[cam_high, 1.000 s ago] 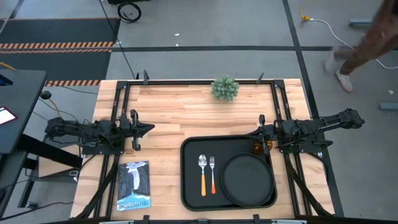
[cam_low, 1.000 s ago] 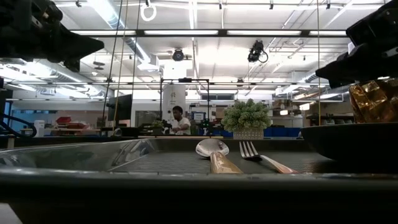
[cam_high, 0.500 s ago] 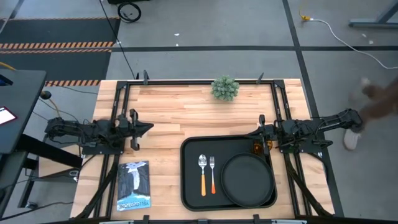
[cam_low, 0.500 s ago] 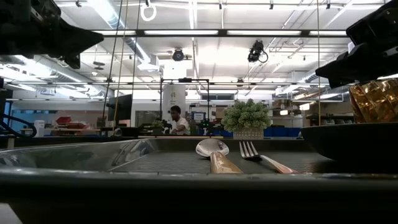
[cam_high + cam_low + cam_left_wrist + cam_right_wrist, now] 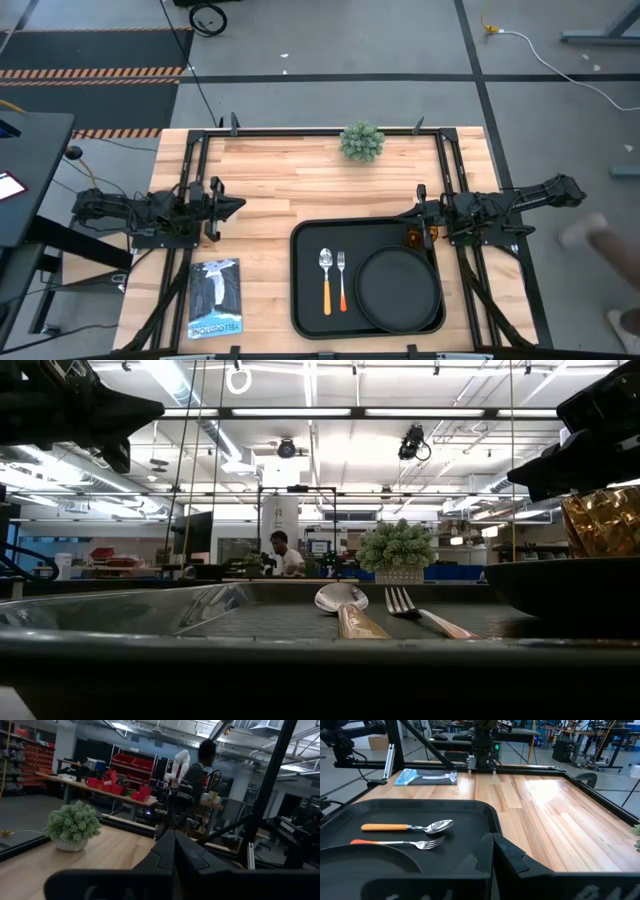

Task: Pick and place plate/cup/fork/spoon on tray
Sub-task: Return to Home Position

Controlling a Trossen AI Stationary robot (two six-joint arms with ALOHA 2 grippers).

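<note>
The black tray [image 5: 308, 300] lies at the table's near right. On it are the round black plate [image 5: 400, 288], the spoon [image 5: 326, 278] and the fork [image 5: 342, 278] side by side with their orange handles toward the near edge, and the amber cup [image 5: 413, 238] upright in the far right corner. My right gripper [image 5: 405, 213] is shut, hovering just beyond the tray's far right corner, above the cup [image 5: 603, 520]. My left gripper [image 5: 240, 206] is shut, above the table's left part, far from the tray.
A small potted plant [image 5: 361, 141] stands at the middle of the far edge. A blue booklet [image 5: 215, 298] lies at the near left. Black frame rails [image 5: 448, 160] run along the table's edges. Bare wood lies between the two grippers.
My left gripper has risen a little above the table's left part. The things on the tray have not moved.
</note>
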